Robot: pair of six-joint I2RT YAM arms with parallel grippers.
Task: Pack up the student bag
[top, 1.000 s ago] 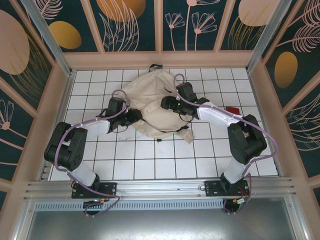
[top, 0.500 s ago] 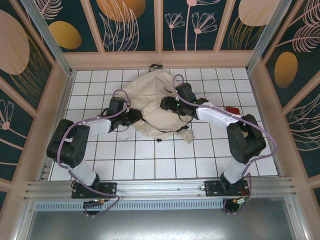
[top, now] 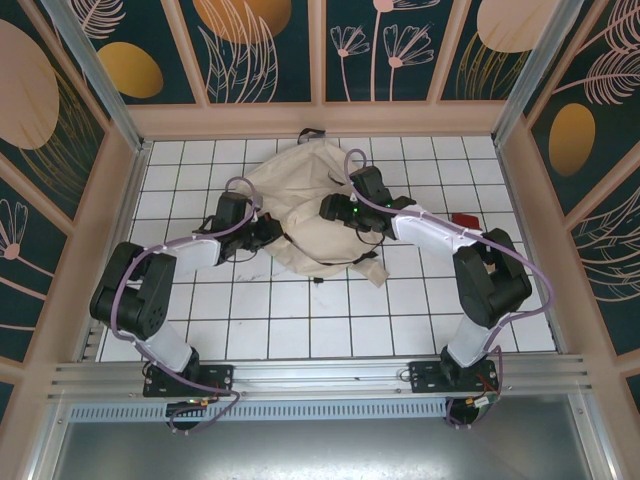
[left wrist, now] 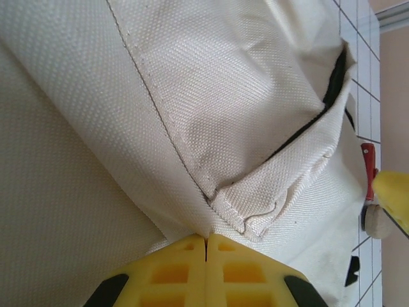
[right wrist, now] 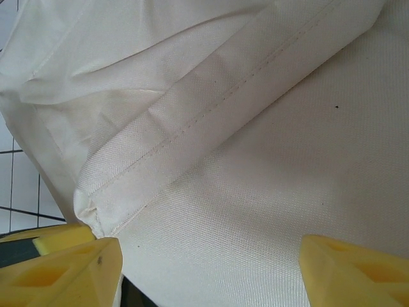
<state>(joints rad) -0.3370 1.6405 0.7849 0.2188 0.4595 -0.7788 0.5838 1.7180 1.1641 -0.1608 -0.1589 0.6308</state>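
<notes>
The student bag [top: 300, 195], a big cream fabric backpack, lies crumpled on the white tiled table, its black loop [top: 312, 133] toward the back. My left gripper [top: 272, 233] is at the bag's left edge. In the left wrist view its yellow fingers [left wrist: 206, 246] meet, pinching a fold of the bag [left wrist: 192, 96] beside a stitched pocket corner and a dark zipper line [left wrist: 319, 118]. My right gripper [top: 330, 208] hovers over the bag's middle. It stands open [right wrist: 211, 268], and the cream cloth [right wrist: 255, 160] with a flat seam spans between its fingers.
A small red object [top: 463, 220] lies on the tiles right of the bag, beside the right forearm; it also appears in the left wrist view [left wrist: 369, 173]. A beige strap end [top: 372, 272] trails toward the front. Wooden walls [top: 320, 118] fence the table.
The left gripper's jaws have closed on the bag's left edge. Both arms stay almost in place, and the bag has barely shifted.
</notes>
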